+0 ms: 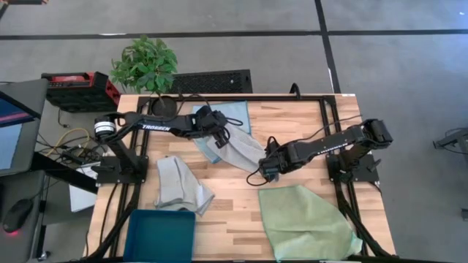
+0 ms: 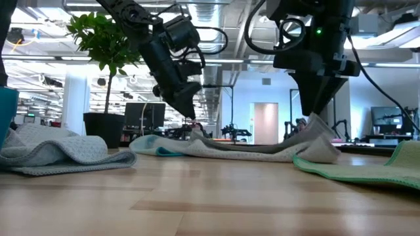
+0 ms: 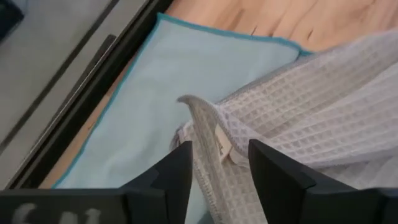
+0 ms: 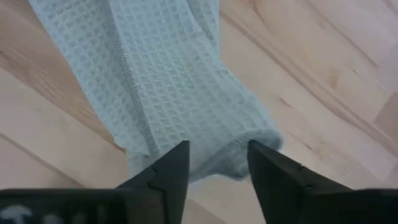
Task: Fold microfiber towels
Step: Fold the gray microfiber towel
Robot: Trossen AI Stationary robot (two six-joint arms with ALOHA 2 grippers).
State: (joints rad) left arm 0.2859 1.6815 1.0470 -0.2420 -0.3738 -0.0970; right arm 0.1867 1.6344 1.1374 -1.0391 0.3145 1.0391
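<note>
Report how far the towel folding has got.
Done: nothing looks neatly folded. In hand: the left gripper and right gripper stand at opposite ends of a grey towel lying over the light blue towel. Left: the rumpled grey towel and green towel.

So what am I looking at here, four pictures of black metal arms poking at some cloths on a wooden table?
It is one robot with two arms, filmed by four cameras: overhead, at table height, and one on each wrist. The left gripper and right gripper stand at opposite ends of a grey waffle-weave towel, fingers parted with cloth between them. Under it lies a light blue towel. A second grey towel, a green towel and a teal bin also sit on the table.
</note>
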